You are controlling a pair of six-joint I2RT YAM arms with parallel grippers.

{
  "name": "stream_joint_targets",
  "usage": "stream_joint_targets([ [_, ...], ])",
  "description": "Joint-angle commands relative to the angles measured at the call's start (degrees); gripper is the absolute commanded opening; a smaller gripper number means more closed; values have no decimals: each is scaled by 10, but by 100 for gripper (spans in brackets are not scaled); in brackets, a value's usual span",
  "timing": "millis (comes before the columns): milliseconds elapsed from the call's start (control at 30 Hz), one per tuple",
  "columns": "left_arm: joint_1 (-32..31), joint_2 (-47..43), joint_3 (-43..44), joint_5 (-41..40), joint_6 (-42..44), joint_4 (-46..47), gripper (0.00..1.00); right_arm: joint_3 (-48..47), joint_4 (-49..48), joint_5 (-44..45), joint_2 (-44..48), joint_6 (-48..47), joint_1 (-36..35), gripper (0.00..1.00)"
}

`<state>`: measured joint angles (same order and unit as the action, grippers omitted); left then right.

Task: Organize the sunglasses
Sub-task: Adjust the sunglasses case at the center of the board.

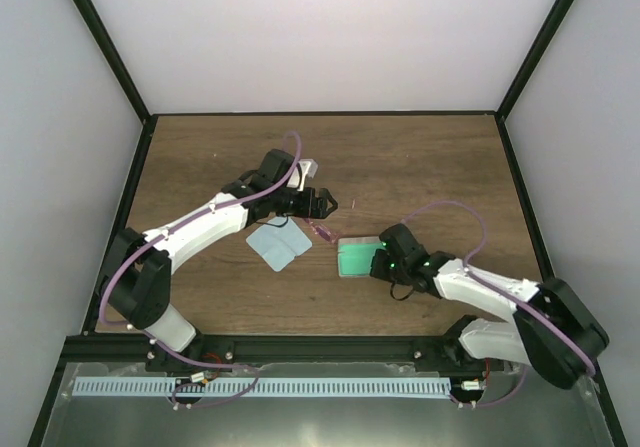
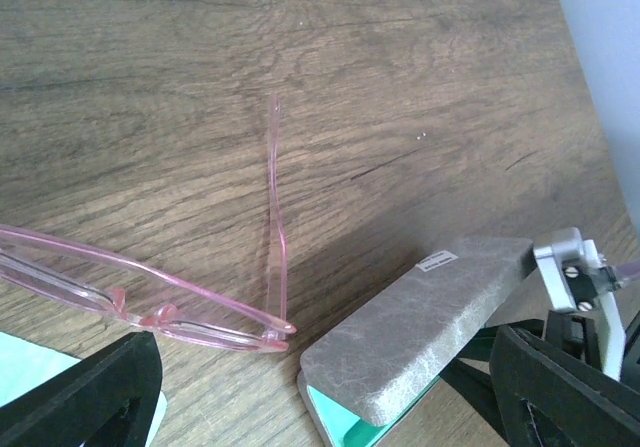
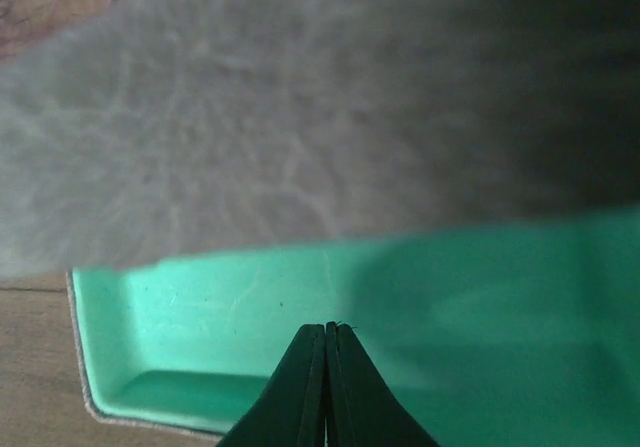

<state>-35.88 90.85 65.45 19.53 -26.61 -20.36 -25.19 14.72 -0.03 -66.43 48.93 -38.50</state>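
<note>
The sunglasses (image 1: 322, 232) are a slim pink pair lying on the wooden table, one temple unfolded; in the left wrist view (image 2: 150, 307) they lie left of the case. The case (image 1: 357, 257) has a grey textured lid (image 2: 420, 317) propped open over a green lining (image 3: 250, 307). My left gripper (image 1: 322, 203) hovers just beyond the sunglasses, open and empty, and its dark fingers (image 2: 80, 397) frame the bottom corners of its wrist view. My right gripper (image 3: 327, 329) is shut, its tips inside the open case under the lid, with nothing visible between them.
A light blue square cloth (image 1: 278, 247) lies flat left of the sunglasses, under the left arm; its corner shows in the left wrist view (image 2: 20, 362). Black frame posts and white walls bound the table on three sides.
</note>
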Motion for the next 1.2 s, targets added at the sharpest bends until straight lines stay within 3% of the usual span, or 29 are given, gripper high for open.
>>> stream_joint_targets([
  [0, 0, 19, 20, -3, 9, -19, 92, 3, -88, 2, -59, 19, -13, 1],
  [300, 4, 38, 42, -11, 30, -49, 92, -7, -163, 25, -179, 60, -13, 1],
  [700, 23, 38, 48, -19, 46, -74, 92, -142, -175, 78, -348, 38, 25, 1],
  [933, 39, 34, 58, -22, 47, -71, 92, -151, -182, 81, -334, -10, 31, 1],
  [1167, 54, 16, 40, -31, 37, -56, 92, -138, -155, 117, -225, -66, -39, 5],
])
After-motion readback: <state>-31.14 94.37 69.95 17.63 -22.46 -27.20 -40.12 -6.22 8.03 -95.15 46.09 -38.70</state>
